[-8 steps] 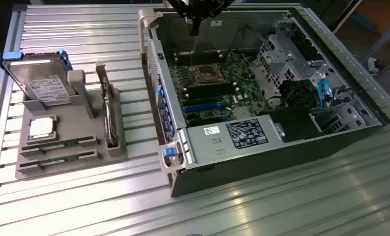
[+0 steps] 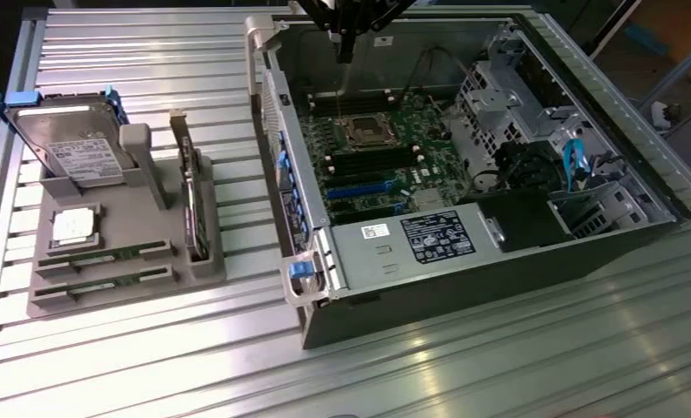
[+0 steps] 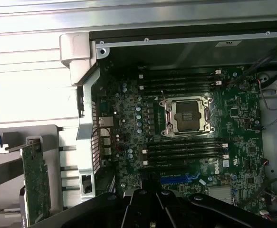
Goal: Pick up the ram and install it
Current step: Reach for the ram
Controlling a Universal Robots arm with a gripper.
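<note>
Two ram sticks lie in the grey holder (image 2: 43, 300) at the exterior view's left, one (image 2: 104, 255) just behind the other (image 2: 104, 286). Both are thin green boards in slots. My gripper (image 2: 345, 45) hangs above the far end of the open computer case (image 2: 462, 287), well away from the holder, shut with nothing between its fingers. In the wrist view the gripper (image 3: 145, 211) looks down on the motherboard (image 3: 233, 104). The board's empty processor socket (image 3: 186, 116) sits between two banks of empty memory slots (image 3: 178, 80) (image 3: 183, 149).
The holder also carries an upright hard drive (image 2: 72, 144), a square silver processor (image 2: 74, 225) and a dark expansion card (image 2: 191, 200) (image 3: 33, 183) on edge. Inside the case are a power supply (image 2: 432, 239), drive cages (image 2: 497, 104) and cables (image 2: 572, 161). All rests on a ribbed metal table (image 2: 462, 366).
</note>
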